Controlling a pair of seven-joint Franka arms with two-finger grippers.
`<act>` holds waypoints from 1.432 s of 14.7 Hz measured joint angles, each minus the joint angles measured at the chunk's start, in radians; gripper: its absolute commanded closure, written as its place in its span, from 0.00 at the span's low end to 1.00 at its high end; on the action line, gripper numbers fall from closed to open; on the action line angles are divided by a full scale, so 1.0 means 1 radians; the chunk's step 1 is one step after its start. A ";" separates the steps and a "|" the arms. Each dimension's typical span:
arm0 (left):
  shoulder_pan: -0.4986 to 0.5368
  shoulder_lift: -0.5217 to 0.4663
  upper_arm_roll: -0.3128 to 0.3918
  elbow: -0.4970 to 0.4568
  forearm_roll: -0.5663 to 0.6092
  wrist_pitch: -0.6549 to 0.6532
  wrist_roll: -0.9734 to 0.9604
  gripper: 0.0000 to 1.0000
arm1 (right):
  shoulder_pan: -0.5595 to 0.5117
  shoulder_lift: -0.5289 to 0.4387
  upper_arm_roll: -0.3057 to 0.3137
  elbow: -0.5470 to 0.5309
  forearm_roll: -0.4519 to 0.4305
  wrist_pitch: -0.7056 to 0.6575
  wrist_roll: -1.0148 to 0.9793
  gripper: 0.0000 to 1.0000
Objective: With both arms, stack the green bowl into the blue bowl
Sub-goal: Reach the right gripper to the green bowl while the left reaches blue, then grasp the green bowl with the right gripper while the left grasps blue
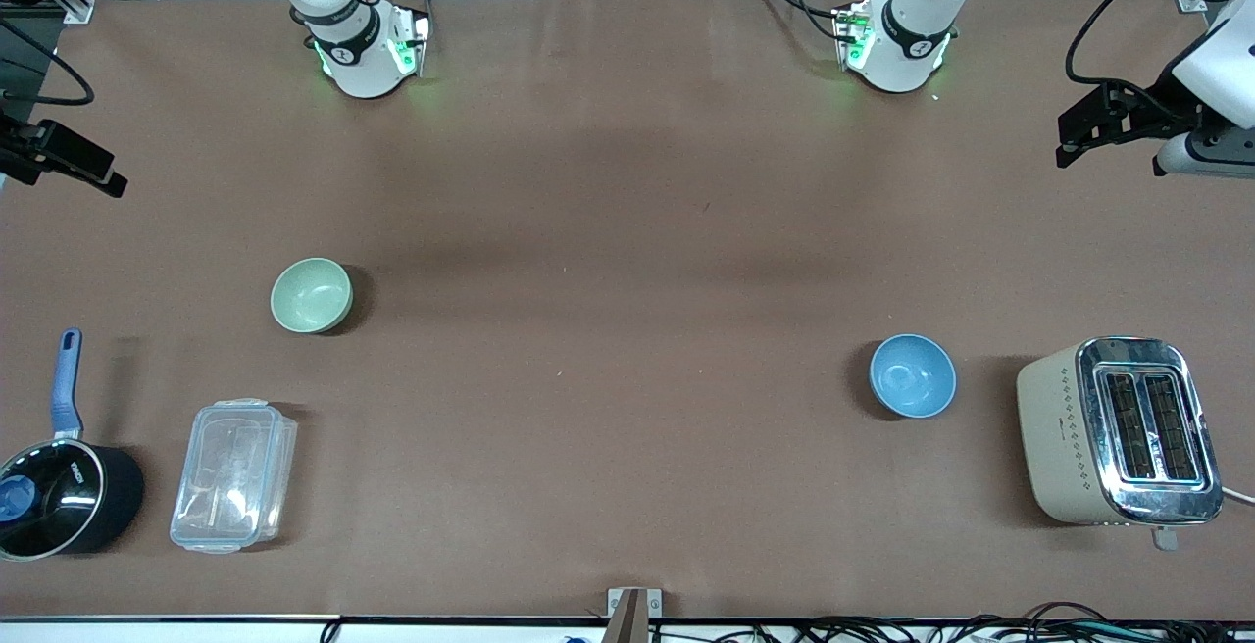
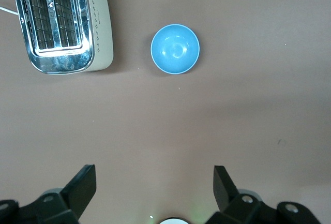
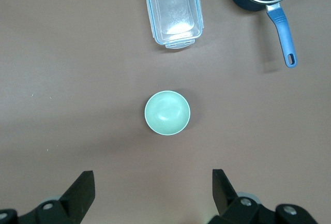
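Observation:
The pale mint-green bowl (image 1: 311, 295) stands upright and empty on the brown table toward the right arm's end; it also shows in the right wrist view (image 3: 167, 113). The blue bowl (image 1: 912, 375) stands upright and empty toward the left arm's end, nearer the front camera than the green bowl; it also shows in the left wrist view (image 2: 175, 48). My left gripper (image 2: 155, 188) is open and empty, high over bare table. My right gripper (image 3: 153, 188) is open and empty, high over bare table. Both grippers show in the front view, as do the arm bases.
A beige and chrome toaster (image 1: 1118, 427) stands beside the blue bowl at the left arm's end. A black saucepan with a blue handle (image 1: 59, 496) and a clear plastic container (image 1: 233, 474) sit near the front edge at the right arm's end.

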 measured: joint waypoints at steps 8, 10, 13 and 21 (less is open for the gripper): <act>0.003 0.104 0.000 -0.026 0.000 0.092 0.000 0.00 | -0.005 -0.002 0.001 -0.024 -0.001 -0.005 -0.002 0.00; 0.003 0.196 0.000 -0.086 0.000 0.271 0.000 0.00 | -0.013 -0.018 0.001 -0.132 -0.009 0.071 -0.013 0.00; 0.002 0.343 0.000 -0.173 0.000 0.511 0.000 0.00 | -0.032 -0.049 0.000 -0.416 -0.025 0.318 -0.058 0.00; 0.006 0.635 0.002 -0.184 0.086 0.746 0.000 0.00 | -0.081 0.059 0.000 -1.043 -0.046 1.178 -0.125 0.00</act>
